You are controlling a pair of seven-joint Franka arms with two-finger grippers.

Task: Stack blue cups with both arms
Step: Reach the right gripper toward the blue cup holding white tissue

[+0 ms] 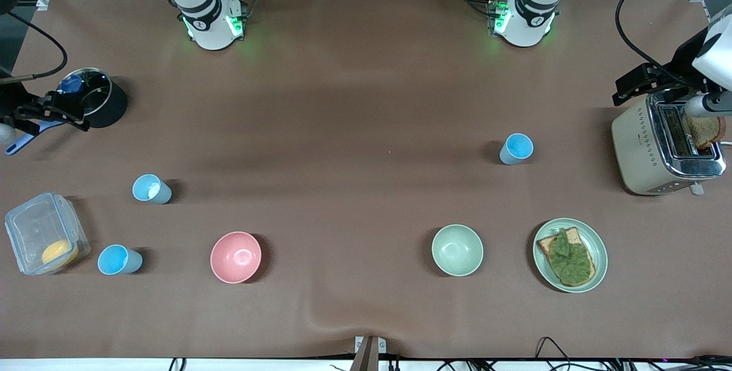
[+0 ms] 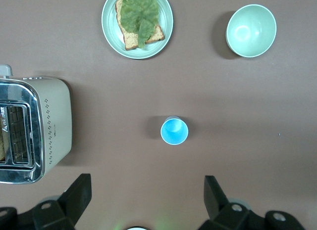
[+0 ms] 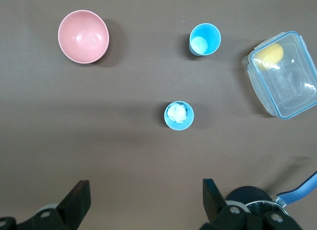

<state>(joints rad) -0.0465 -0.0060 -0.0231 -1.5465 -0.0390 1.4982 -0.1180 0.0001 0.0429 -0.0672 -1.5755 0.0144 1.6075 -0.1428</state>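
Down by the pink bowl (image 1: 235, 256) and green bowl (image 1: 457, 250), three blue cups stand apart. Right gripper (image 3: 143, 203) hovers spread wide above the cup with white stuff (image 3: 179, 115), its twin (image 3: 204, 39) past it. Left gripper (image 2: 147, 199), equally wide, hangs over the lone cup (image 2: 174, 131), ready to descend.

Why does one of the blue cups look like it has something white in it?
One blue cup, at the right arm's end of the table, holds a white crumpled lump, which could get in the way of stacking. The other two blue cups look empty. Both grippers hang open above the table.
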